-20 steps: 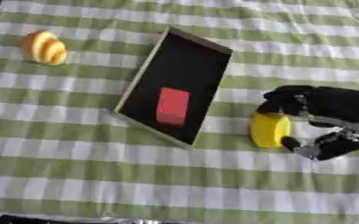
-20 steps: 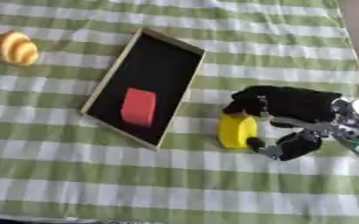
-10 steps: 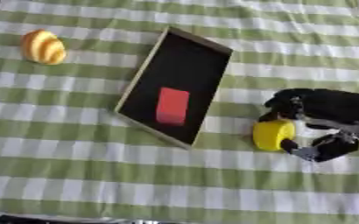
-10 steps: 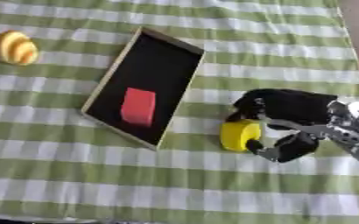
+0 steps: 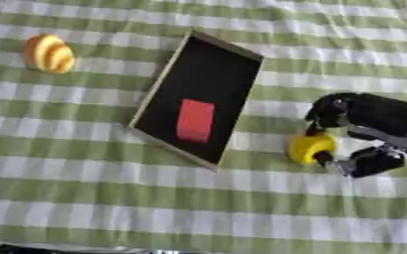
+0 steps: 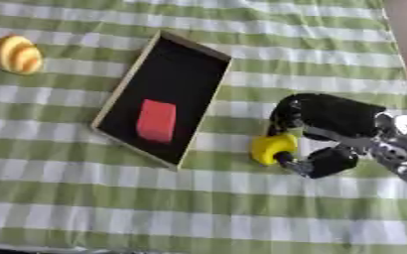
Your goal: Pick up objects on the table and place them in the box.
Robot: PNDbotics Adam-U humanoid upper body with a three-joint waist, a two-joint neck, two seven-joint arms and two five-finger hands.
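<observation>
While green-and-white checked cloth (image 5: 85,183) covers the whole table, right hand (image 6: 328,126) at 3 o'clock has fingers and thumb curled round a small yellow round object (image 5: 310,147). Black-lined wooden box (image 5: 239,52) holds a red block (image 5: 194,120). Orange striped oval object (image 5: 49,53) at 10 o'clock.

A woven green-and-white checked tablecloth (image 5: 85,198) is seen; the box (image 5: 154,97) shows pale wooden walls around a matt black floor.
</observation>
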